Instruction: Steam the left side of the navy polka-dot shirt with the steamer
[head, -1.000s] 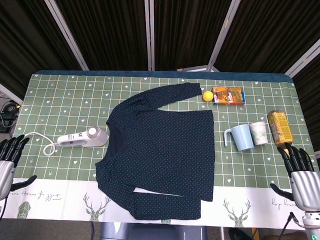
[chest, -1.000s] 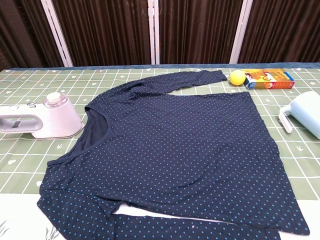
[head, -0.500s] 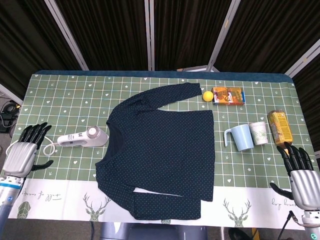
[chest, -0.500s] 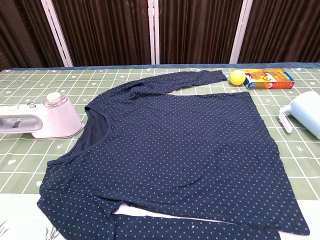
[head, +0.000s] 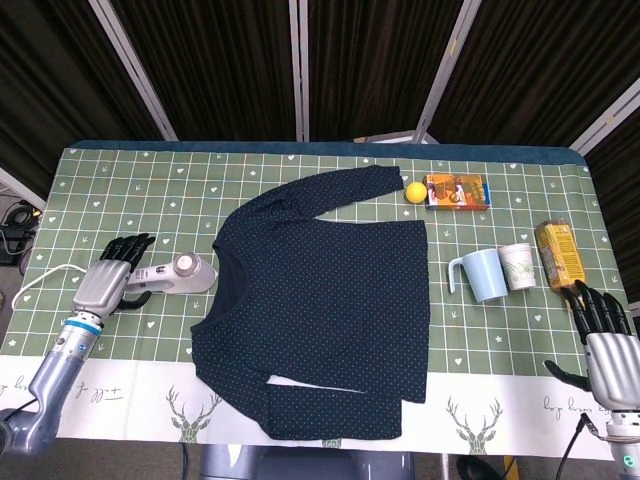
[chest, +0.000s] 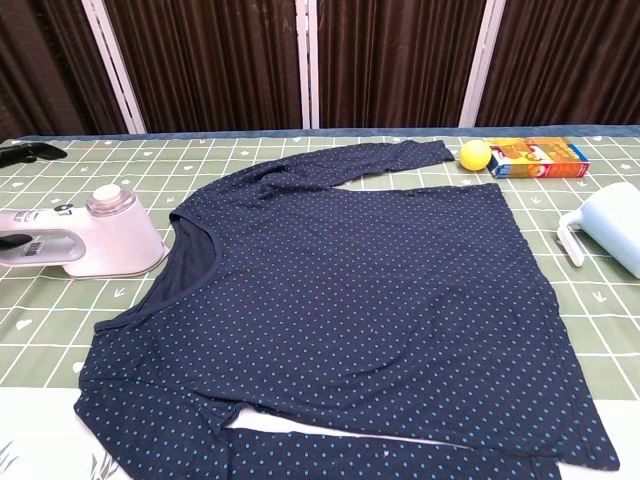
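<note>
Our left hand (head: 112, 275) is wide and empty, right at the handle of the steamer (head: 170, 276) beside the flat shirt (head: 320, 300), so we should wrap around the handle snugly before we lift.

shirt (head: 320, 300): laid flat mid-table, neck pointing left, one sleeve running along the far side toward the ball, the other along the near edge
steamer (head: 165, 276): on the table just left of the shirt's neckline, handle pointing further left
left hand (head: 108, 282): right at the steamer's handle end, left of the shirt
ball (head: 415, 192): just past the far sleeve's cuff, touching or nearly touching the snack box (head: 457, 191) on its right
mug (head: 478, 275): right of the shirt, paper cup (head: 517, 266) right beside it, carton (head: 560, 255) further right again
right hand (head: 605, 340): near-right table corner, in front of the carton, well apart from the shirt
</note>
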